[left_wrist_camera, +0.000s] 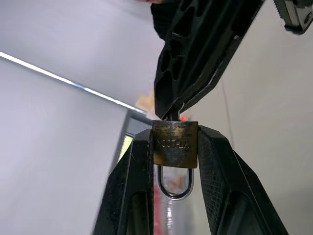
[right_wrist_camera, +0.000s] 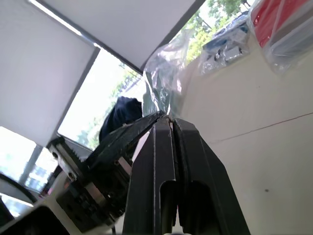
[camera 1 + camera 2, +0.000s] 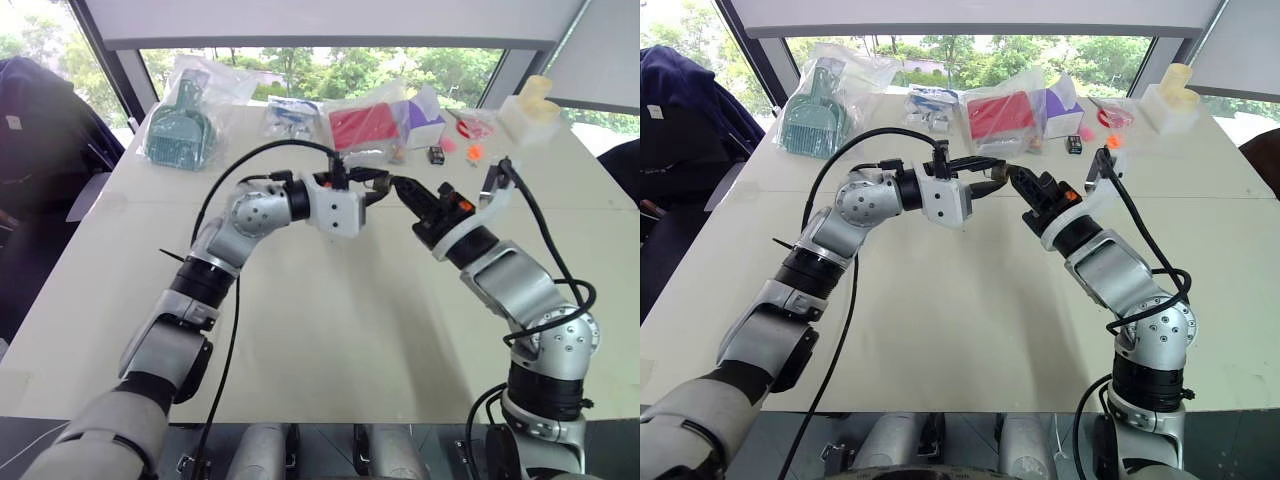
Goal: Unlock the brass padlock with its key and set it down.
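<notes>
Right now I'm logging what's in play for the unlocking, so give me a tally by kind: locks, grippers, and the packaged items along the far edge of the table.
Brass padlock: 1, clamped in the left gripper.
Grippers: 2, the left gripper and the right gripper, fingertips meeting above the table.
Bagged items: about 4, a teal scoop, a blue-and-white pack, a red item, a purple box.
Total: about 7.

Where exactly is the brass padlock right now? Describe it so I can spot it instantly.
Over the white table, where both arms' tips meet: the left pincer clamps the brass padlock. It is the only yellow-metal block there, silver shackle looping back between the black fingers.
</notes>
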